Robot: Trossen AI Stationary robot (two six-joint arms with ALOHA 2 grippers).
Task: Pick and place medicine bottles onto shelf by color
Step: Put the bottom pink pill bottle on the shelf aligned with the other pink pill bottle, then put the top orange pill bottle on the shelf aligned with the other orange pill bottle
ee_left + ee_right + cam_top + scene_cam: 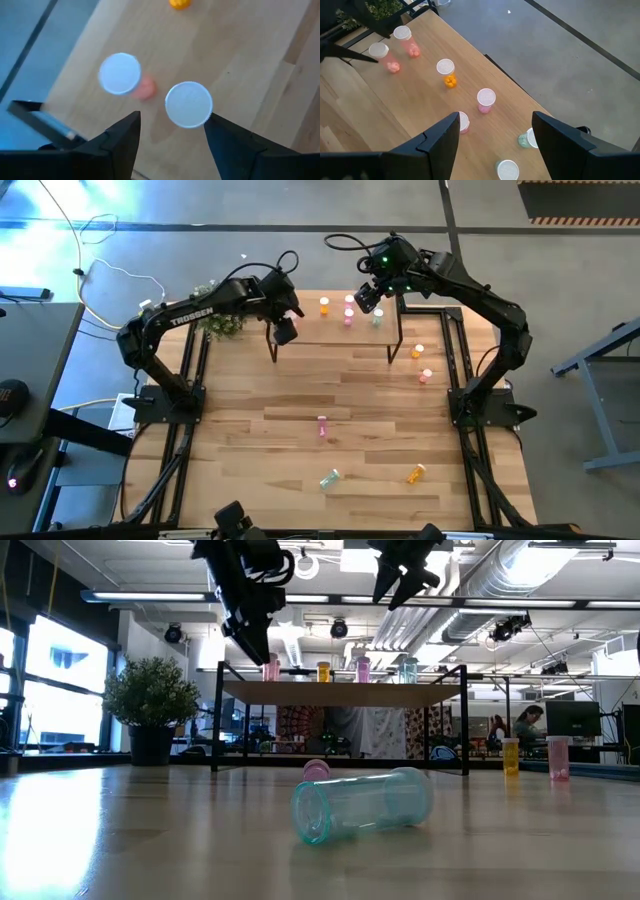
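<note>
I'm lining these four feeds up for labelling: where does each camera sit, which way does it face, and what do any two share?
High view: overhead, facing straight down on the table; both arms show.
Low view: tabletop height, facing level across to the shelf; both grippers hang from above.
Left wrist view: on the left arm, looking down at the shelf; the open left gripper shows.
Right wrist view: on the right arm, above the shelf; the open right gripper shows.
Shared: the shelf's orange bottle appears in both wrist views.

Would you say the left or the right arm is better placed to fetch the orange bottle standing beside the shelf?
Probably the right. The orange bottle stands on the right arm's side, and the right gripper hovers empty over the shelf with open fingers; the left gripper is farther away.
</note>
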